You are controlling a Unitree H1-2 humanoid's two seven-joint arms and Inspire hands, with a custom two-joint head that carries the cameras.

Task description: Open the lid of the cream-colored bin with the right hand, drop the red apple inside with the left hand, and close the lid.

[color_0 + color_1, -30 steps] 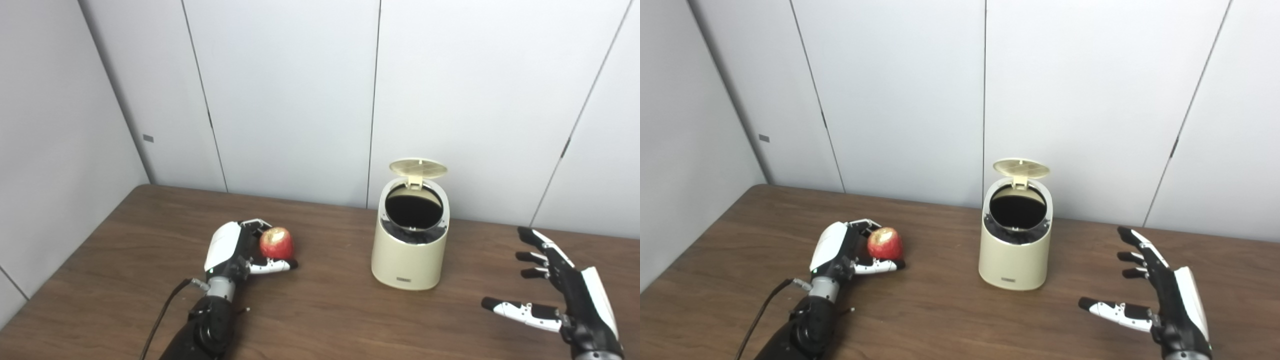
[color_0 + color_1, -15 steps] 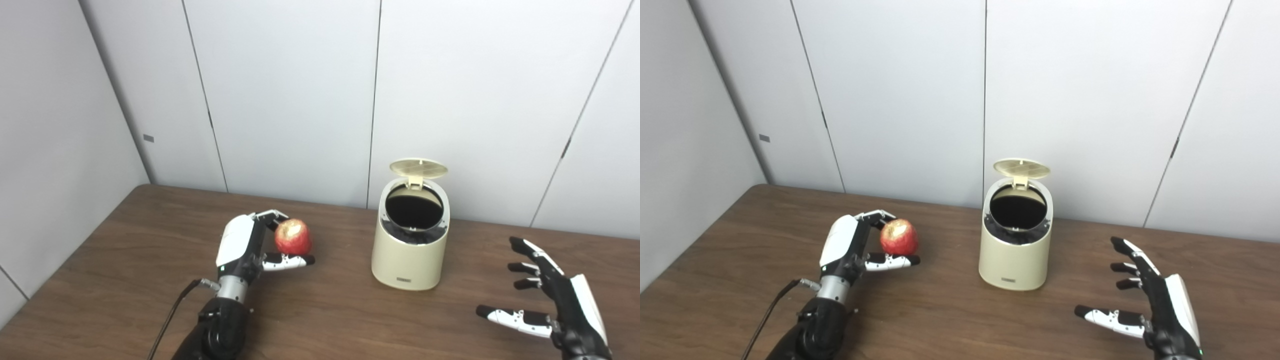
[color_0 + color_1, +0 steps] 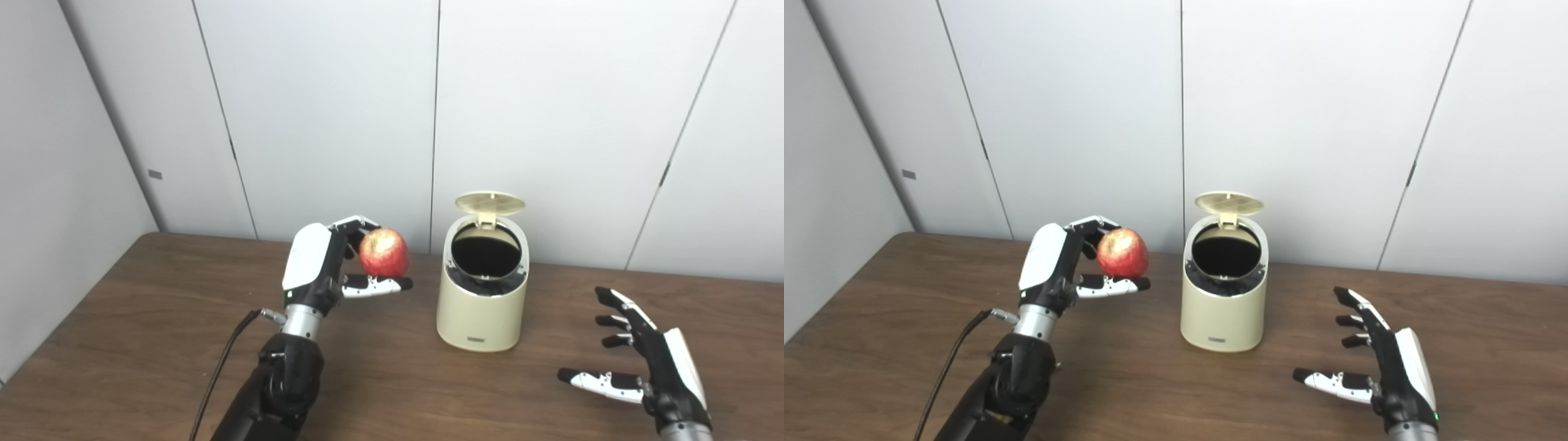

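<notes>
A: Two robot hands are seen over the table (image 3: 122, 343). The red apple (image 3: 384, 252) is held clear of the wood in the left robot hand (image 3: 318, 269), pinched between curled fingers above and a thumb underneath, just to the left of the cream-colored bin (image 3: 482, 294).

B: And the lid (image 3: 490, 203) is tipped right back on its hinge, so the dark mouth is left wide open. The right robot hand (image 3: 649, 367) is part open with nothing in it, low over the table and well apart from the bin.

A: How will that apple be expected to behave?

B: It can be judged firm, smooth-skinned and fairly light. A round, waxy surface is easily rolled out of a fingertip pinch, so it is best gripped across its widest part, with support kept beneath.

A: A pale patch is visible on the side turned to the camera.

B: Bruising is possible if it is squeezed hard or dropped from too high above the opening.
</notes>
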